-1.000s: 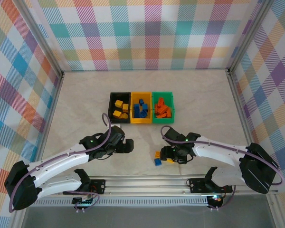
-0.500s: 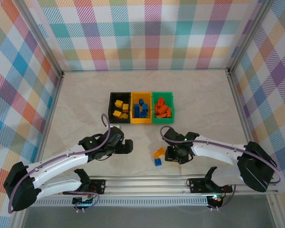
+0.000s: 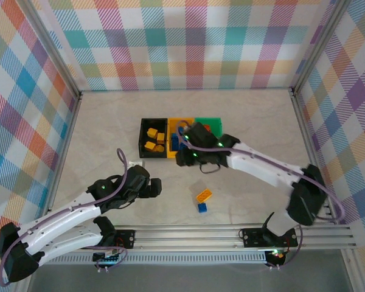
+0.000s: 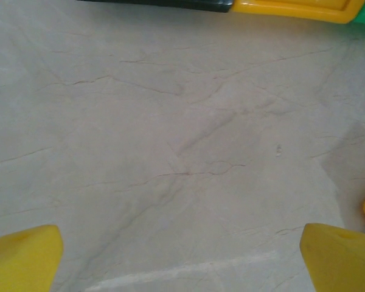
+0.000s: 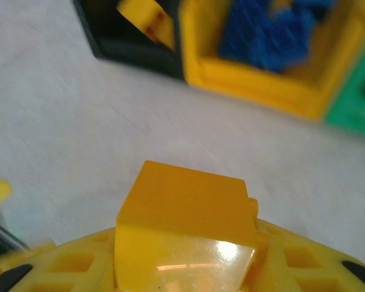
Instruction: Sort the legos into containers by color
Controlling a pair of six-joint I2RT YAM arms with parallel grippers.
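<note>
Right claw [image 5: 185,267] gripping yellow brick [image 5: 188,207], hovering near front of black bin [image 5: 128,45] and yellow-orange bin [image 5: 261,91]. Left claw [image 4: 182,261] hanging wide open over tabletop [image 4: 170,121]. Orange brick [image 3: 203,195] and blue brick [image 3: 202,207] lying just beside each other on tabletop.

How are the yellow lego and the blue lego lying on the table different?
The yellow lego is yellow-orange, while the blue lego is dark blue. The yellow lego is longer; the blue lego is shorter and squarer. The yellow lego lies slanted and farther from the arm bases; the blue lego sits nearer them. Both lie close together on the table, not yet sorted.
</note>
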